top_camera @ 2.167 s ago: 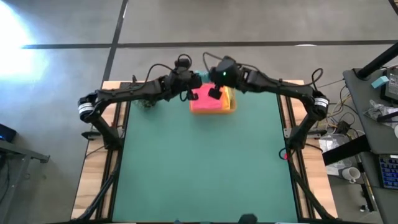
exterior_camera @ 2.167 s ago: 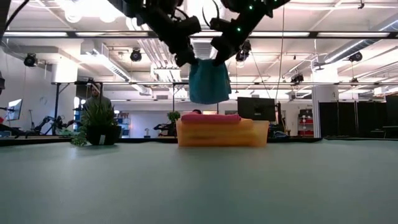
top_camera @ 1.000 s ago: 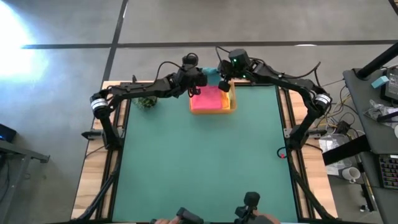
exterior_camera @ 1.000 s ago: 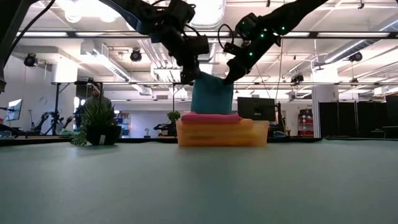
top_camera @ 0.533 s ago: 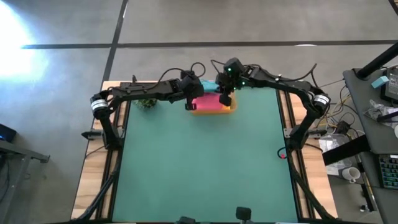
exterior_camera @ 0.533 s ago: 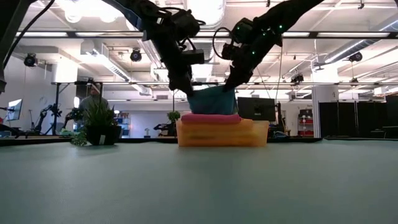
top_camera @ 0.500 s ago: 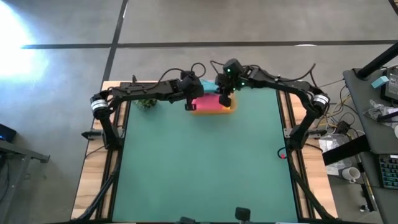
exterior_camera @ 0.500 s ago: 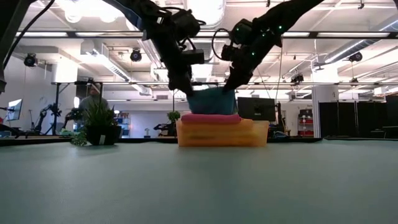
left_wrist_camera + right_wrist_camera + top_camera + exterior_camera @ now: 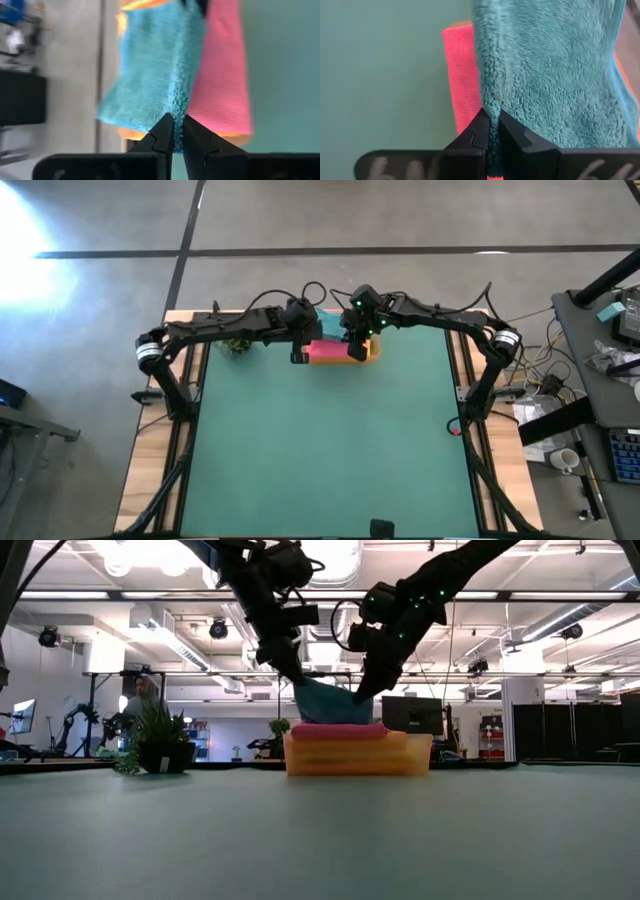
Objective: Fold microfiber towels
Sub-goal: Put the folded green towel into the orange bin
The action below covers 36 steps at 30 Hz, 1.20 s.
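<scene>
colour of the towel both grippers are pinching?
Teal towel, pinched by the left gripper and right gripper. Clearest in the right wrist view.

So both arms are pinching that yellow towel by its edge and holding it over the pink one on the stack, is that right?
Not quite: the towel they are holding is teal, not yellow, as both wrist views show. The rest holds: the left gripper and the right gripper each have their fingers shut on its edge, and it hangs over the pink towel on top of the stack.
</scene>
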### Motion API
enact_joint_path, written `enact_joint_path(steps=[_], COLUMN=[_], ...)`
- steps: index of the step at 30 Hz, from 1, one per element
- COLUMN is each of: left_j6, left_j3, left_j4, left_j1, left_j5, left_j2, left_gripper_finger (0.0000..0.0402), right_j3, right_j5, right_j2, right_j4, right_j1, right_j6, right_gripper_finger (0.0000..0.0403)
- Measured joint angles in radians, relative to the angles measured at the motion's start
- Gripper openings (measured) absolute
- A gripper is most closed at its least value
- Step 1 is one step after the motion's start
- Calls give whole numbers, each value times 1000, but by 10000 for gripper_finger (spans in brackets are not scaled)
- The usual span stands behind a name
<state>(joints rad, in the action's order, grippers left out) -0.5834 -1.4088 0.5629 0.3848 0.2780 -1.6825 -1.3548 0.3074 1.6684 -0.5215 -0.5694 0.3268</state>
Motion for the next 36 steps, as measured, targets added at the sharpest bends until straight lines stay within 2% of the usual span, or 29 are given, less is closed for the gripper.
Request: enact_joint_path(steps=[4, 15, 19, 24, 30, 36], left_j6=[24, 23, 20, 21, 21, 21], left_j3=[19, 29, 29, 29, 29, 29], left_j4=[-3, -14, -14, -13, -13, -13], left_j1=[0, 1, 1, 1, 1, 1], left_j5=[-59, -64, -63, -61, -60, -26], left_j2=[-9, -44, -44, -43, -44, -43], left_gripper_finger=[13, 13, 13, 16, 63, 134], right_j3=[0, 0, 1, 2, 2, -23], right_j5=[-16, -21, -22, -23, -23, -22], right_j2=[-3, -3, -3, -3, -4, -16], right_j4=[-31, -53, -54, -57, -56, -77], right_j1=[0, 0, 0, 0, 0, -1], right_j6=[-12, -16, -43, -91, -131, -168], right_gripper_finger=[12, 17, 43, 96, 149, 171])
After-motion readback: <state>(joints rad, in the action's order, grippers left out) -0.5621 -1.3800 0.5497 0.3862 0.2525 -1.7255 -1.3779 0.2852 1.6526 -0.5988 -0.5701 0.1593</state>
